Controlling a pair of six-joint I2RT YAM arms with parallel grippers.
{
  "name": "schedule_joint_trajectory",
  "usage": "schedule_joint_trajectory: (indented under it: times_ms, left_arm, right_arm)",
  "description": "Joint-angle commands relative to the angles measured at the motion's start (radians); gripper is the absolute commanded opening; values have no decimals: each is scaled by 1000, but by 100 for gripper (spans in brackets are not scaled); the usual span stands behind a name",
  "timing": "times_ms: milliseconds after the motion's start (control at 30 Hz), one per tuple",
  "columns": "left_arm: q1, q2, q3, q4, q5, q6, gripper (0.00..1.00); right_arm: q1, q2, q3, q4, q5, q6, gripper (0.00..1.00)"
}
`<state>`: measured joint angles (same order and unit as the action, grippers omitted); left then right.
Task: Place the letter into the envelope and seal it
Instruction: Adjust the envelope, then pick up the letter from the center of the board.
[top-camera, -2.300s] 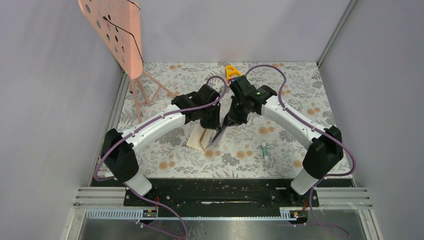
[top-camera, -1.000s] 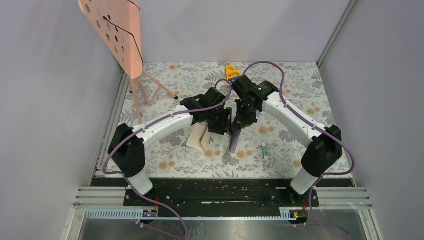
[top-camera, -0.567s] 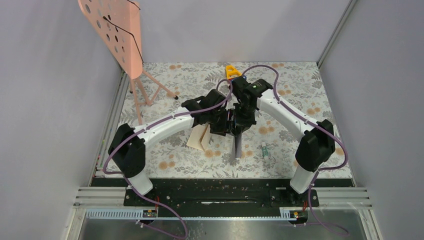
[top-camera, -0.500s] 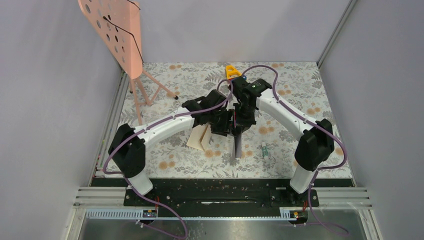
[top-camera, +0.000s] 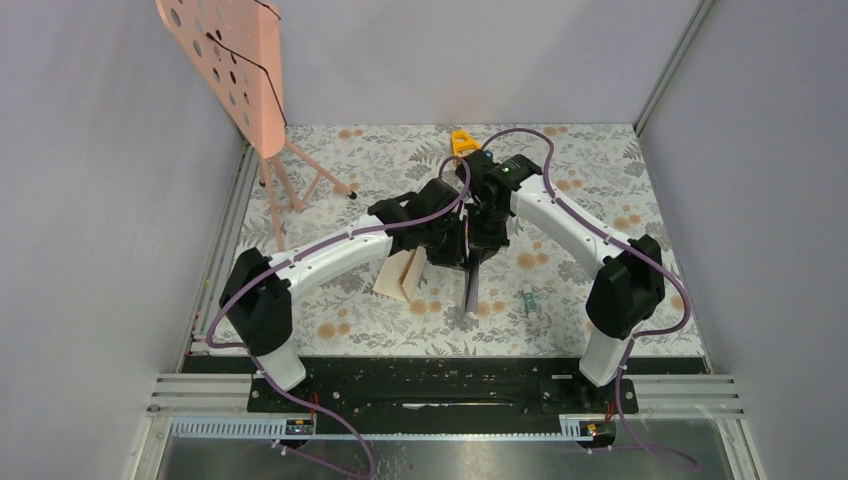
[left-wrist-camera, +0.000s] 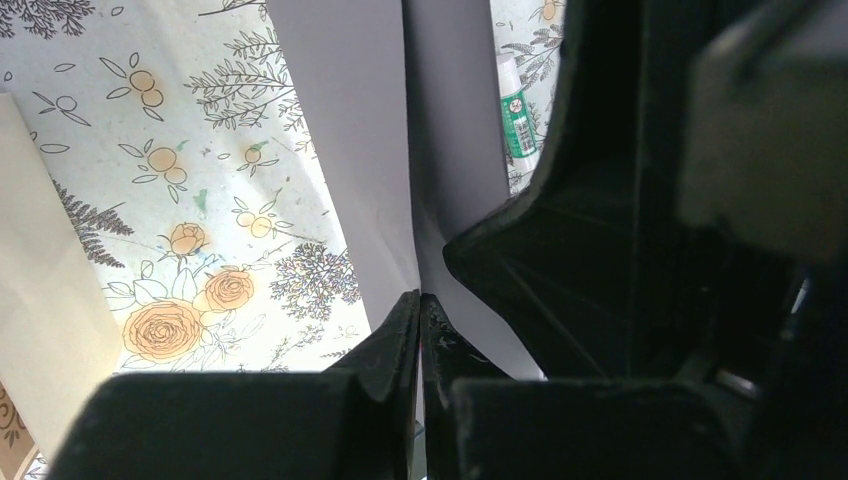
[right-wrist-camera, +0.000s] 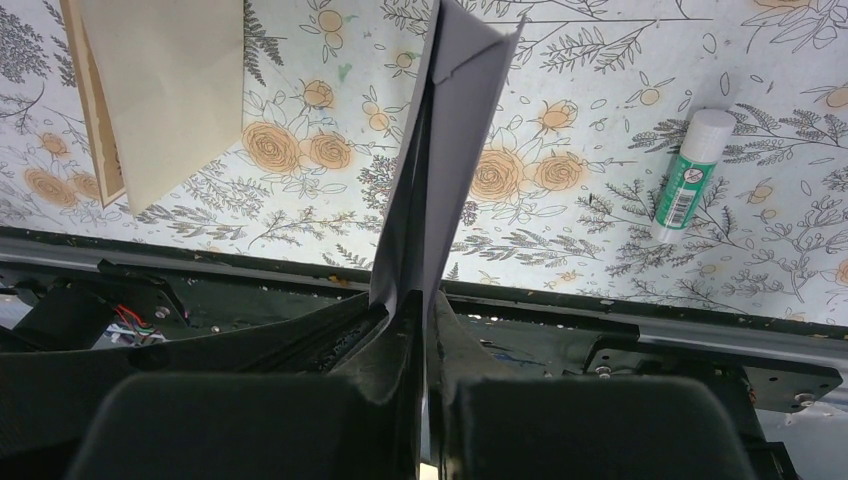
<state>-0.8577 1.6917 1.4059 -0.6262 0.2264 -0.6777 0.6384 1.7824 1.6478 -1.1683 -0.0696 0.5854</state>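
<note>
Envelope (top-camera: 471, 290) hangs edge-on over counter (top-camera: 640, 170), its top hidden between left fingers (left-wrist-camera: 385, 345) and right fingers (right-wrist-camera: 380, 350), both clamped on it. Letter (top-camera: 395, 280) lies at 9 o'clock, partly under an arm; glue stick (right-wrist-camera: 685, 190) at 3, label unreadable.

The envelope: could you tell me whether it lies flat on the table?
No, the right gripper pinches the envelope, holding it edge-on rather than flat.

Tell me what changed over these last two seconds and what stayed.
The right gripper shifted the envelope slightly away from the tan sheet toward the table's middle, where it still hangs edge-on. The left gripper followed rightward and now pinches the envelope too. The tan sheet and glue stick stayed put.
</note>
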Motion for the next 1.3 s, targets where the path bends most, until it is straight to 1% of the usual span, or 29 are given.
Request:
schedule_joint_trajectory:
  times_ms: [0,133,300,333,400,500,533,667,867,1067,1167,1267]
  left_arm:
    - [20,-23,-4,31,-20,-4,0]
    - [39,-53,-46,75,12,-25,0]
    - [40,-36,-31,72,66,-14,0]
    - [40,-27,-27,64,79,-13,3]
    - [40,-22,-27,59,89,-11,17]
    - [40,-31,-25,48,92,-3,47]
    - [41,-35,-23,42,92,-1,51]
    - [57,-61,-38,32,143,-10,52]
    - [78,-150,-87,-8,211,11,45]
    - [90,-239,-155,-107,266,111,45]
    - [99,-278,-215,-150,257,160,45]
    - [147,-306,-278,-152,253,180,47]
  right_arm:
    - [3,-31,-9,-14,1,-7,0]
    - [2,-39,-31,-13,20,-13,0]
    - [2,-44,-39,-2,32,-8,0]
    - [2,-42,-37,-4,37,-6,0]
    - [2,-39,-24,-15,55,-7,0]
    - [2,-25,-4,-41,86,-20,0]
    - [1,-20,3,-50,102,-23,0]
    - [-1,-5,11,-61,124,-34,0]
    - [-12,3,5,-65,135,-44,0]
    - [-27,5,-1,-63,137,-46,0]
    - [-35,5,-3,-56,129,-48,0]
    - [-45,3,0,-53,125,-48,0]
